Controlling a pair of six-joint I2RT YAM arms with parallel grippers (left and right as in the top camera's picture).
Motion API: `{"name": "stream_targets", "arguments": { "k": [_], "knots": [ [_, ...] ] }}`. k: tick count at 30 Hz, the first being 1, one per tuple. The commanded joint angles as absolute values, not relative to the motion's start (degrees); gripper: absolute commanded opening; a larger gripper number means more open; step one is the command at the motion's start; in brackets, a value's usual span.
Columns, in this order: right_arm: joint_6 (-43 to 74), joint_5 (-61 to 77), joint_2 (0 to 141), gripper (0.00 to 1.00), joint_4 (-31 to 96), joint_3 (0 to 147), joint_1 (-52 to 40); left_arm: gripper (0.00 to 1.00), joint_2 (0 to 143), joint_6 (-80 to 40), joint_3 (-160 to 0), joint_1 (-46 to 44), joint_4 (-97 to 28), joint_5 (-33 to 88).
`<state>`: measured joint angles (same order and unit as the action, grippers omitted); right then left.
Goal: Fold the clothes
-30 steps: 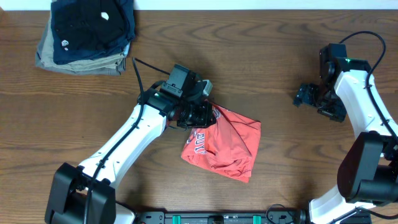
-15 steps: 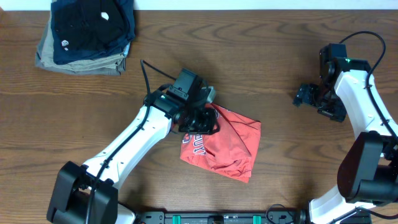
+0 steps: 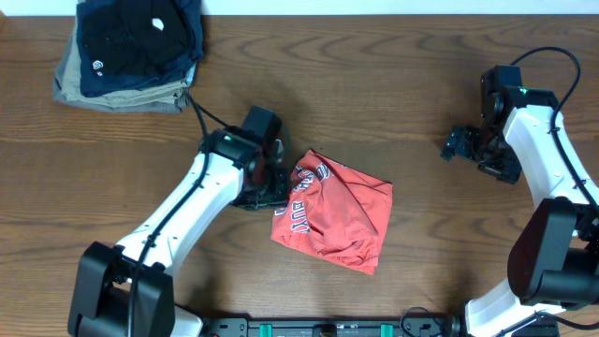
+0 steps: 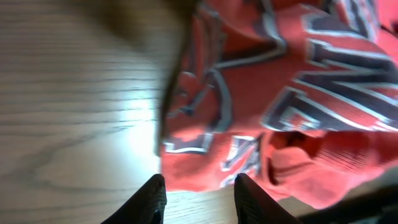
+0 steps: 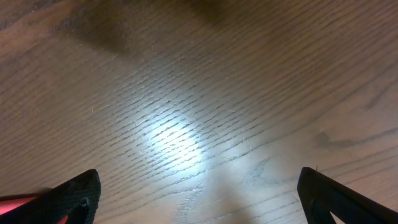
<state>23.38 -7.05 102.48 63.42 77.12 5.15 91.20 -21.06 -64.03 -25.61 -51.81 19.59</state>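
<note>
The clothes, a coral-red T-shirt (image 3: 342, 215) with white lettering, lies bunched and partly folded in the middle of the table. The left wrist view shows its lettered edge (image 4: 280, 106) close up, resting on the wood. My left gripper (image 3: 266, 193) sits at the shirt's left edge, low over the table. Its jaws (image 4: 202, 204) stand partly open with only bare wood between them, the cloth just beyond the tips. My right gripper (image 3: 458, 144) hovers far to the right, wide open (image 5: 205, 205) over bare wood and holding nothing.
A stack of folded navy and khaki garments (image 3: 131, 51) lies at the back left corner. The table's far edge (image 3: 374, 13) runs along the top. The right arm (image 3: 533, 140) stands at the right side.
The left gripper opened and let go of the shirt's upper-left part, then drew back left and down. The released cloth settled on the table. The right arm stayed still.
</note>
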Motion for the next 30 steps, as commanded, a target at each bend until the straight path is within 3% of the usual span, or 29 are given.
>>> {"name": "stream_targets", "arguments": {
  "k": [1,13,27,28,30],
  "knots": [
    [22.65,-7.05,102.54,0.99,63.46,77.12,5.45,0.38,91.74,-20.27,-62.98,-28.08,-51.00,23.00],
    [22.65,-7.05,102.54,0.99,63.46,77.12,5.45,0.39,95.09,-28.12,-62.87,-34.39,-48.45,22.94],
    [22.65,-7.05,102.54,0.99,63.46,77.12,5.43,0.38,97.41,-29.08,-62.87,-38.30,-43.99,24.03],
    [22.65,-7.05,102.54,0.99,63.46,77.12,5.43,0.37,97.41,-29.10,-62.89,-38.44,-43.77,24.03],
    [22.65,-7.05,102.54,0.99,63.46,77.12,5.43,0.22,97.41,-29.12,-62.89,-38.52,-43.31,24.10]
  ]
}}
